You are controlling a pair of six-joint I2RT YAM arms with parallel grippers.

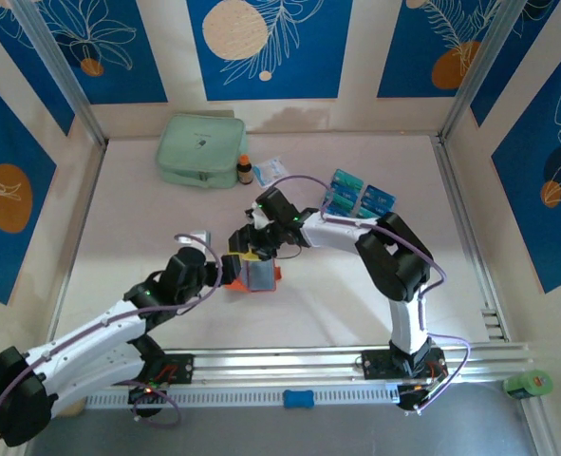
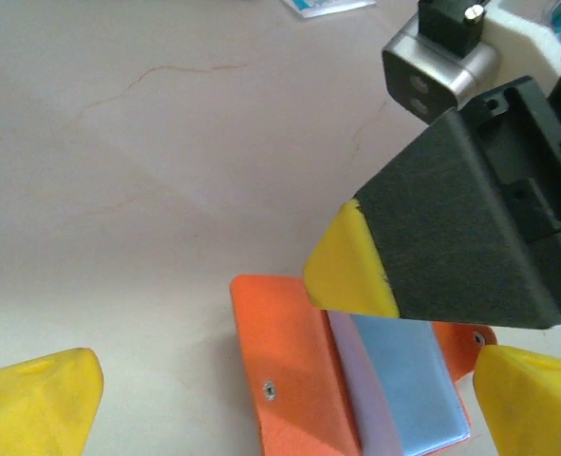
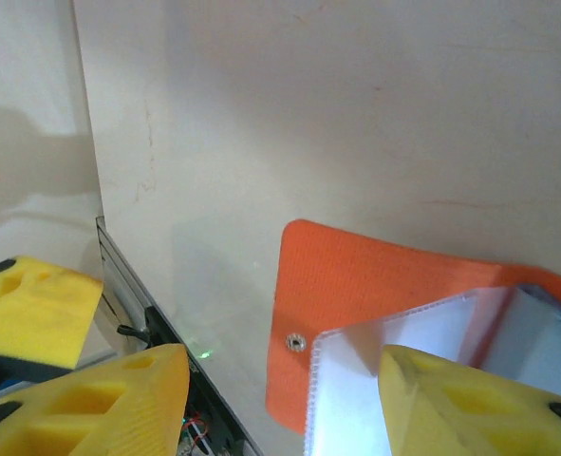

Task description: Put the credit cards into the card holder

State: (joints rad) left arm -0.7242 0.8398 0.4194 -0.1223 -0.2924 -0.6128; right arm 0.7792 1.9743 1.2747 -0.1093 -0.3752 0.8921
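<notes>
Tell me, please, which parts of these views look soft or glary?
Top view: evenly lit and sharp, only faint shadows on the table. Left wrist view: wallet fairly crisp, yellow fingers soft. Right wrist view: wallet weave sharp, clear pocket washed pale, fingers blurred too.

The left arm (image 1: 100, 334) is stretched from lower left to frame centre, with the left gripper (image 1: 229, 274) spread wide. The right arm (image 1: 394, 258) is folded back from lower right, and the right gripper (image 1: 254, 250) is held parted beside it.
</notes>
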